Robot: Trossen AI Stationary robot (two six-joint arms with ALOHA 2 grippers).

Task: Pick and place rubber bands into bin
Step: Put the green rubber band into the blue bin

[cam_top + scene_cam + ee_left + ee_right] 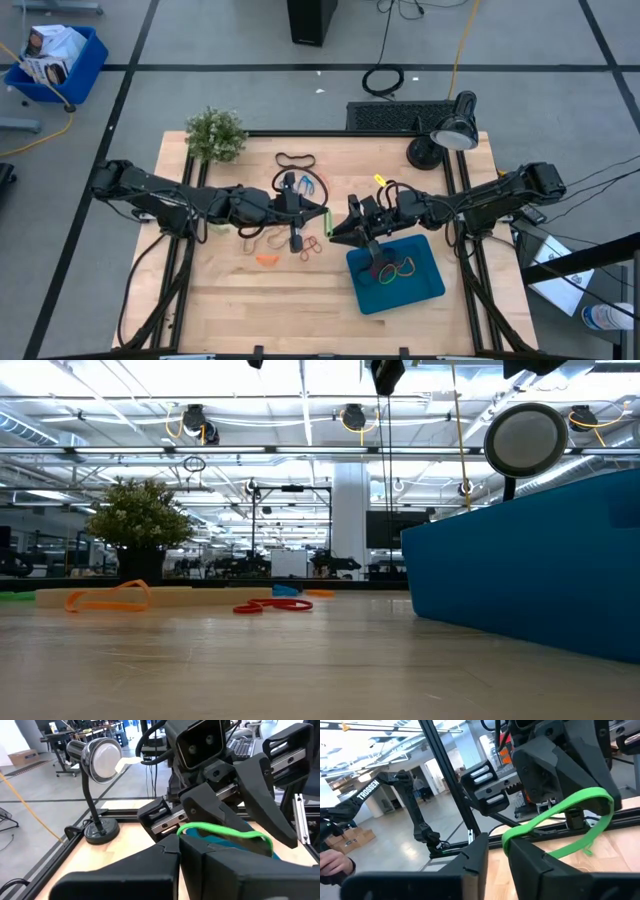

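The pale wooden slatted table carries everything. The flat, shallow teal-blue plastic bin lies on its right half and already holds a few thin coloured rubber loops. A black desk lamp and a small green potted plant stand along the far edge.

The two dark arms meet above mid-table, just left of the bin. The left gripper is fully closed, and a thin green rubber band arches out from between its tips. The right gripper faces it tip to tip. Its fingers stand narrow, and the same green rubber band rises out of the slit between them, but so far only the left gripper pinches it, a handover in mid-air.

More loose rubber bands lie scattered below the grippers, with a black one farther back and an orange one nearer the front.

The band should be almost weightless, limp and stretchy. It will sag, twist and cling to the pads, and it may snap back if pulled taut. The best hold is a firm pinch across a single strand near the fingertips, not around the loop. One gripper should let go before the other draws away, so that the band does not stretch or flick off.
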